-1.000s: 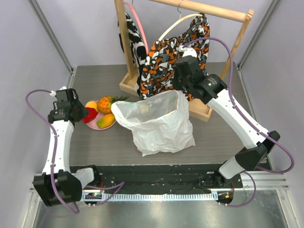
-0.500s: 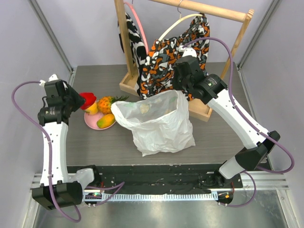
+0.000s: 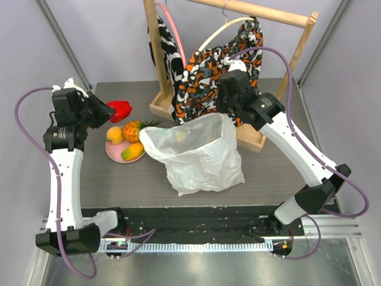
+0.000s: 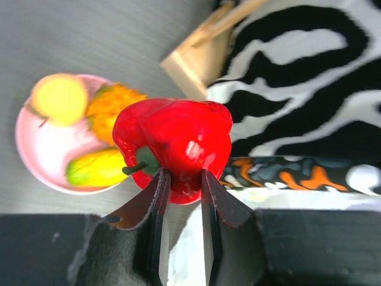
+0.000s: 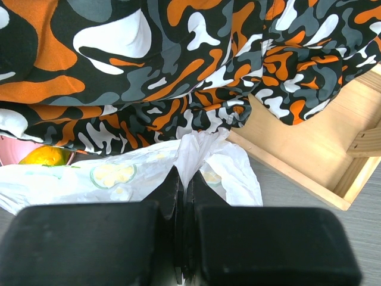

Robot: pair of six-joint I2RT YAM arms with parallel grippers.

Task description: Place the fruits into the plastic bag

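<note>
Fruit first: we see the shiny red fruit [image 4: 175, 140] pinched at its lower end between the two fingers of the left gripper [image 4: 183, 179], whose jaws are closed on it with only a narrow gap between them. It hangs in the air over the far left part of the table [image 3: 119, 179], beyond the pink plate [image 3: 114, 150] and clear of it.

On that plate we count three more fruits: a round yellow-orange fruit [image 3: 114, 134] at the far left edge, the pineapple [image 3: 132, 130] beside it with its green crown pointing toward the rack, and the mango [image 3: 133, 152] at the near edge. All three rest inside the rim, close together.

Just right of the plate stands the plastic bag [image 3: 202, 161], crinkled, its mouth open toward the camera above. Inside, near the far wall, we make out a pale round shape [image 3: 181, 136]; it is a print on the plastic, not one of the fruits.

We find the right gripper [image 5: 183, 176] at the bag's far rim, its fingers pressed together with a fold of the thin plastic caught between them, holding that edge up.

Behind the bag, the patterned cloth [image 3: 208, 65] hangs from a wooden rack [image 3: 156, 59] at the back of the table.
</note>
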